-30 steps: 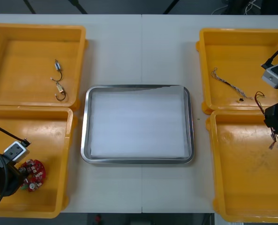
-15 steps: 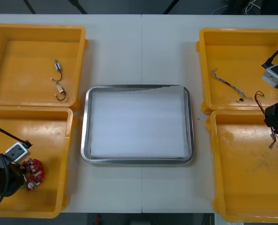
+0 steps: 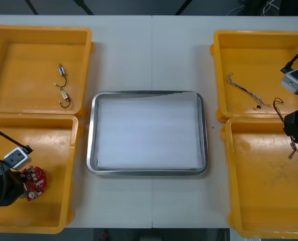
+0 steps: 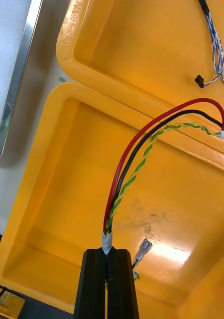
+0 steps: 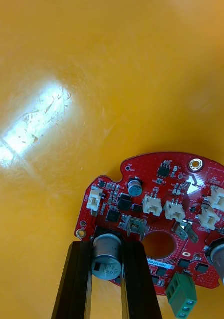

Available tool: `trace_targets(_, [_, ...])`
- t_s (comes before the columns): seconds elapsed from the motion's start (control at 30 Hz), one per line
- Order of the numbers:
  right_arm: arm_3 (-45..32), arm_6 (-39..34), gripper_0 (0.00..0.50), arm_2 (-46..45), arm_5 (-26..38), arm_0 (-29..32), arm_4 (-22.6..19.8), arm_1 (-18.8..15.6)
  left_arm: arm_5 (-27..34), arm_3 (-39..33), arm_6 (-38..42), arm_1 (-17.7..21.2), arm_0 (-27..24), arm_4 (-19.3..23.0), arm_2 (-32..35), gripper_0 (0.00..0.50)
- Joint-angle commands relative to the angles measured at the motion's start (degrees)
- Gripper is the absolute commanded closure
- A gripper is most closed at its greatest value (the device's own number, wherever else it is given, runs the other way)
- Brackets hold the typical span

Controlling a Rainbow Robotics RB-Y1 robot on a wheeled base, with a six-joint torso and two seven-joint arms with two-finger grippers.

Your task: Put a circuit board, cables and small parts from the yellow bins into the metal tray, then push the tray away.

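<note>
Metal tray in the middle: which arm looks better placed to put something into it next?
Probably the right. The right gripper, jaws shut on the cable bundle, sits level with the metal tray. The left gripper also holds its circuit board, but over the near left bin, off the tray's corner.

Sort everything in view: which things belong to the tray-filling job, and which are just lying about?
Job: circuit board in left hand; cable bundle in right hand; blue and white cable; small metal parts; yellow bins; metal tray.
Lying about: green mark on table.
</note>
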Motion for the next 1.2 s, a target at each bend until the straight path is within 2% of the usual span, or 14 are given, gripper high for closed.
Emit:
trace_targets(0.03, [-0.2,1.5,0.5,-1.0,0.3,-1.6,0.0,-2.4,2.1,-3.8,-4.5,5.7,-0.8,7.7,6.3,0.5])
trace_targets(0.17, [-0.2,1.5,0.5,-1.0,0.3,-1.6,0.0,-2.4,7.7,-5.6,-4.5,5.7,-0.8,13.8,11.8,0.5])
trace_targets(0.23, [-0.2,1.5,0.5,-1.0,0.3,-1.6,0.0,-2.4,12.2,-6.1,-4.5,5.7,-1.3,18.5,16.3,0.5])
trace_targets(0.33, [-0.2,1.5,0.5,-1.0,0.3,-1.6,0.0,-2.4,17.4,-6.1,-4.4,5.5,-2.1,23.3,20.9,0.5])
trace_targets(0.47, [-0.2,1.5,0.5,-1.0,0.3,-1.6,0.0,-2.4,24.0,-5.8,-4.0,4.7,-3.9,27.8,25.4,0.5])
trace_targets(0.53, [-0.2,1.5,0.5,-1.0,0.3,-1.6,0.0,-2.4,27.8,-5.8,-3.5,4.7,-4.6,31.8,28.7,0.5])
trace_targets(0.73, [-0.2,1.5,0.5,-1.0,0.3,-1.6,0.0,-2.4,37.4,-5.6,-1.6,4.3,-7.2,38.4,36.3,0.5])
trace_targets(0.83, [-0.2,1.5,0.5,-1.0,0.3,-1.6,0.0,-2.4,41.9,-5.5,1.5,3.5,-10.1,40.0,37.7,0.5])
trace_targets(1.0, [-0.2,1.5,0.5,-1.0,0.3,-1.6,0.0,-2.4,48.1,-5.6,6.9,2.7,-15.9,40.2,37.5,0.5])
trace_targets(1.1, [-0.2,1.5,0.5,-1.0,0.3,-1.6,0.0,-2.4,50.0,-5.6,10.1,2.5,-19.5,40.4,35.4,0.5])
trace_targets(1.2, [-0.2,1.5,0.5,-1.0,0.3,-1.6,0.0,-2.4,50.9,-5.6,14.4,1.7,-24.6,39.2,30.3,0.5])
